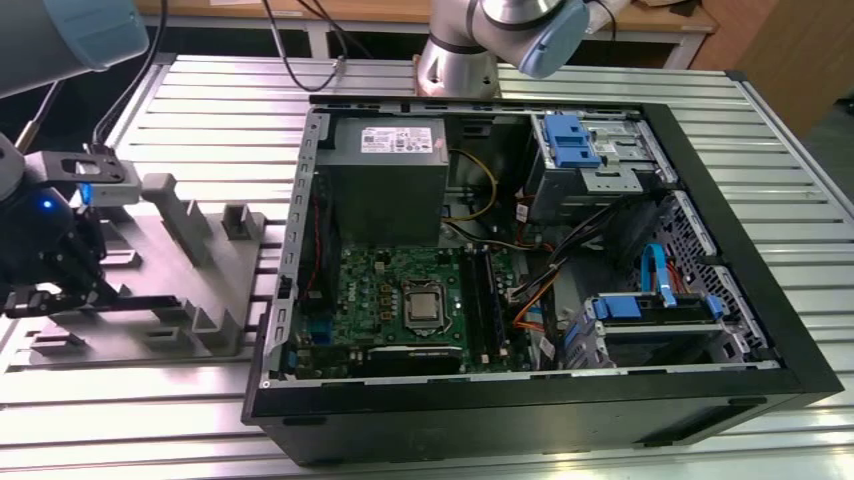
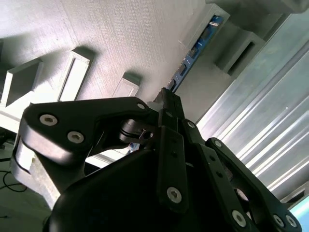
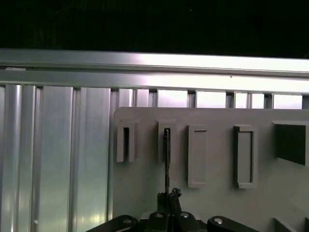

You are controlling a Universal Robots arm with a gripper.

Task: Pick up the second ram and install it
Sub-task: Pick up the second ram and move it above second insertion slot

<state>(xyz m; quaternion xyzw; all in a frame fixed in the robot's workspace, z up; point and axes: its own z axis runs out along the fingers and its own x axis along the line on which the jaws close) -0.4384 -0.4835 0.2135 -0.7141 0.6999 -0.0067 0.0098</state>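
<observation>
We see black jaws clenched on the second ram (image 2: pixel 193 50), a thin flat board pointing straight out from them into a slot of the matte grey rack (image 3: pixel 217 145) on the ribbed counter (image 3: pixel 58 159).

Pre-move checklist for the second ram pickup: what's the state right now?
1. Tool lined up with second ram: ok, at the ram's middle.
2. Ram standing in a slot of the gray holder: ok.
3. Grasp secured: cannot tell.
4. Computer case open: ok.
5. Motherboard memory slot free: cannot tell.
</observation>
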